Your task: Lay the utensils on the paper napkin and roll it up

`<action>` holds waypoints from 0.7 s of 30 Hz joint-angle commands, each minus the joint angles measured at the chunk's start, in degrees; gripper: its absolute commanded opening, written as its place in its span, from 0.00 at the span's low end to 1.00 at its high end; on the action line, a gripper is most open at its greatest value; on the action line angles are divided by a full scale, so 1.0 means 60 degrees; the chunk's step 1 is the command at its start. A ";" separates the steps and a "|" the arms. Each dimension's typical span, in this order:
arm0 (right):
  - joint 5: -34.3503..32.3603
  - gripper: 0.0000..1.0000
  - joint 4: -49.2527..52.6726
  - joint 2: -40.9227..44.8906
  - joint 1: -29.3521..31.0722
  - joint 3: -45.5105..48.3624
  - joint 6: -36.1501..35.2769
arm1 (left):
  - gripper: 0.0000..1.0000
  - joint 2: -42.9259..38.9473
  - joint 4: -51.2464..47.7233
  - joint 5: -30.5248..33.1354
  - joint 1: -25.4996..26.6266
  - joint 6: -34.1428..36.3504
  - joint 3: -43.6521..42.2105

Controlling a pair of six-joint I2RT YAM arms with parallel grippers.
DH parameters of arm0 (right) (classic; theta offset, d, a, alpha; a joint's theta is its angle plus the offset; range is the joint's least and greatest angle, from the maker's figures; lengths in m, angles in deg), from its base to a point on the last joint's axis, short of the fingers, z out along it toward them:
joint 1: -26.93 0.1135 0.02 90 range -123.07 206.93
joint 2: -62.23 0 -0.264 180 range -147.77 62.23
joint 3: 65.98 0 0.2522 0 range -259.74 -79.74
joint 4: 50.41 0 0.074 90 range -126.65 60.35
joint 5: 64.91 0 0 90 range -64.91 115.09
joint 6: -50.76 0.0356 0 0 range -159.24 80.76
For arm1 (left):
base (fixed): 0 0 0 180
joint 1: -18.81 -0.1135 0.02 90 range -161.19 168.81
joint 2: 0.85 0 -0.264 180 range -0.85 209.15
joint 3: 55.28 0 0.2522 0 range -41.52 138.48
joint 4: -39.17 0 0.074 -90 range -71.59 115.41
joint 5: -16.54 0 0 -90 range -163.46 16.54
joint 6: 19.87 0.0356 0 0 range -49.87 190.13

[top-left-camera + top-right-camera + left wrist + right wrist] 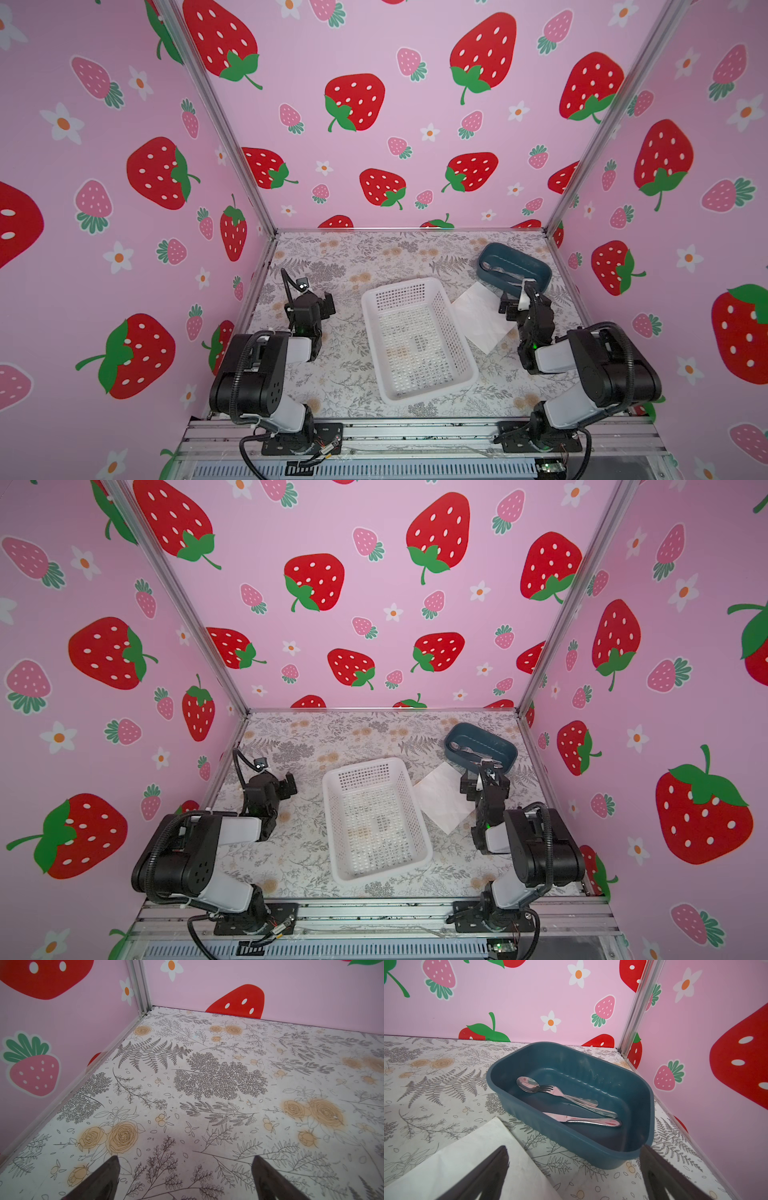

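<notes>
The utensils lie in a dark teal tub (529, 1113) at the back right: a silvery spoon (527, 1083), a fork (556, 1092) across it, and a knife (581, 1120). In a top view they show faintly (467, 751). The paper napkin (478, 320) (467, 1167) lies flat as a white diamond between the tub and the white basket. My right gripper (574, 1147) (519, 299) hangs open over the napkin's right corner, just short of the tub's near wall, holding nothing. On the left side my left gripper (186, 1156) (328, 303) is open above bare floral tabletop.
A white perforated basket (446, 328) (328, 804) stands in the middle, between the two arms. Pink strawberry walls close in the back and both sides. The tub (515, 259) sits close to the right wall's metal post (633, 1012).
</notes>
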State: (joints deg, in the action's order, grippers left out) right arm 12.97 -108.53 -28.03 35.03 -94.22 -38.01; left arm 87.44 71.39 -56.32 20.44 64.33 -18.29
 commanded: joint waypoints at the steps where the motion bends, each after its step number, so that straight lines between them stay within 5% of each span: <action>1: 0.0058 1.00 -0.0048 -0.0016 -0.0061 -0.0121 -0.0116 | 0.99 0.0022 0.0072 0.0119 0.0036 0.0103 0.0216; 14: 0.0307 1.00 -0.0444 0.0095 -0.0047 0.0147 -0.0206 | 0.99 -0.0153 0.0429 0.0063 0.0025 0.0118 -0.0008; 17: 0.0523 1.00 -0.0331 0.0285 -0.0046 0.0125 -0.0283 | 0.99 -0.1349 -0.1386 0.0551 0.0011 -0.0204 0.0361; 19: 0.0467 1.00 0.0853 0.0940 -0.0046 -0.0242 -0.0195 | 0.99 -0.2051 -0.3453 0.0457 -0.0210 -0.0787 0.0955; 21: 0.0352 1.00 0.3315 0.1575 -0.0046 -0.1104 0.0094 | 0.99 -0.2659 -0.3778 0.0331 -0.0257 -0.0896 0.0832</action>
State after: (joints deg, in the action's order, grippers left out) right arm 14.91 -102.21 -23.66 35.00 -95.14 -38.46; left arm 76.14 58.05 -55.22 19.69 61.79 -16.04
